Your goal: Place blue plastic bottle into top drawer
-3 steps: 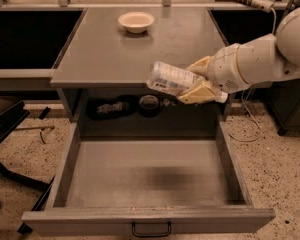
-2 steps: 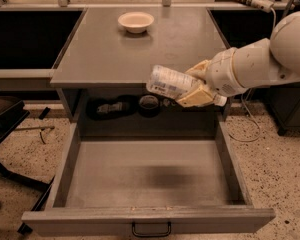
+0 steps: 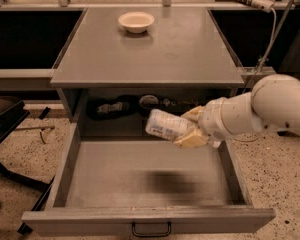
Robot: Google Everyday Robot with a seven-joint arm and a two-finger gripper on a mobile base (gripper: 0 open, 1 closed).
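The white arm comes in from the right. At its end is the gripper. Its two tan fingers are squeezed on the bottle, one on top and one below. The bottle lies on its side in the air. Its round end points to the left and a bit up. Its other end shows past the gripper. The bottle has a pale label with small print.

The bottle hangs over the back part of the drawer, a bit to the right of the middle. It does not touch the drawer. The drawer is pulled out wide. It is grey, with a flat floor and low walls. A small dark handle sits on its front. A dark shadow lies on the drawer floor, below the bottle and closer to the front.

Behind the bottle is a dark shelf under the table. Some small dark things lie in it, too dim to name. The table top is grey and flat. A cream bowl stands near its back edge, left of the middle and far from the gripper.

The ground around the drawer is speckled.
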